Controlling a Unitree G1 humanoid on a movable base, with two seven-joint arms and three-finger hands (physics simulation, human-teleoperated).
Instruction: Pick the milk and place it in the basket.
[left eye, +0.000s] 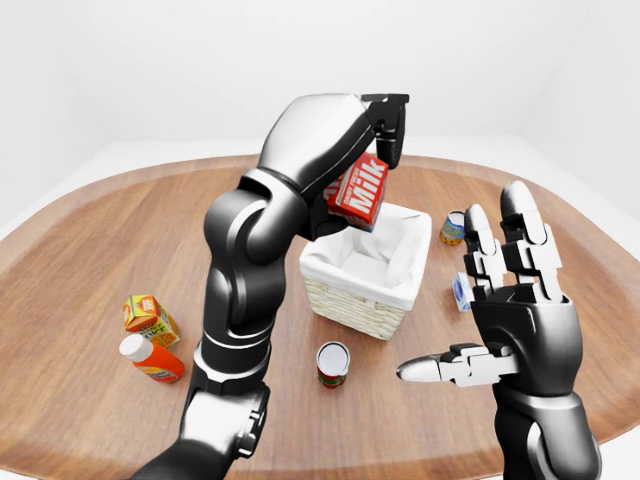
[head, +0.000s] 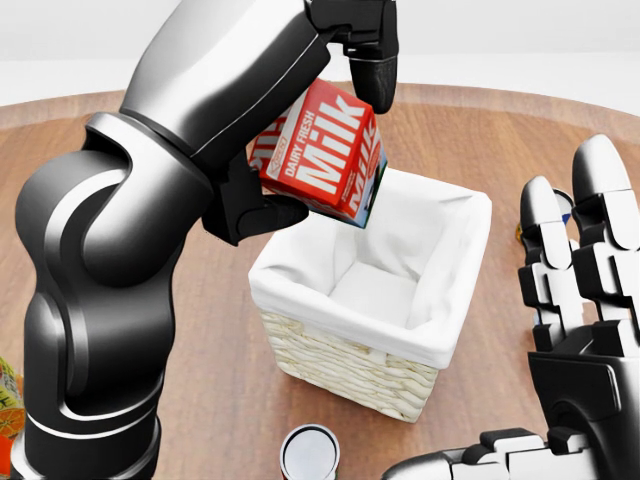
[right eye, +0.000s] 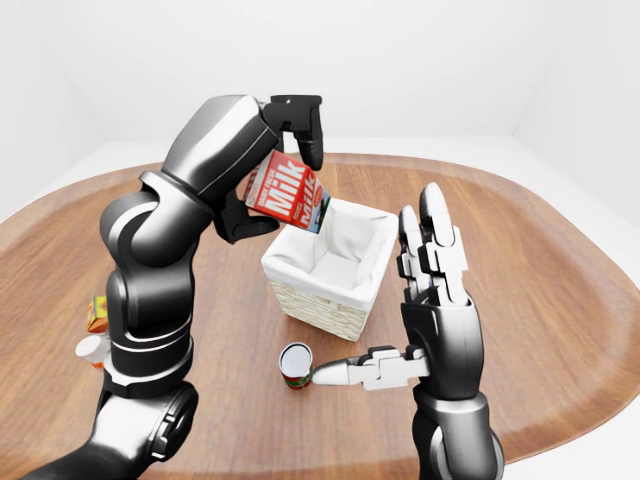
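My left hand (head: 320, 120) is shut on the red milk carton (head: 325, 160) and holds it tilted in the air over the left rim of the basket. The basket (head: 440, 345) is woven, lined with white cloth, and stands on the wooden table in the middle of the head view. My right hand (left eye: 500, 300) is open and empty, fingers spread upright, to the right of the basket and apart from it.
A can (left eye: 333, 363) stands just below the basket. An orange juice carton (left eye: 150, 318) and a bottle with a white cap (left eye: 150, 358) lie at the left. Another can (left eye: 453, 227) and a small blue-and-white box (left eye: 461, 292) sit right of the basket.
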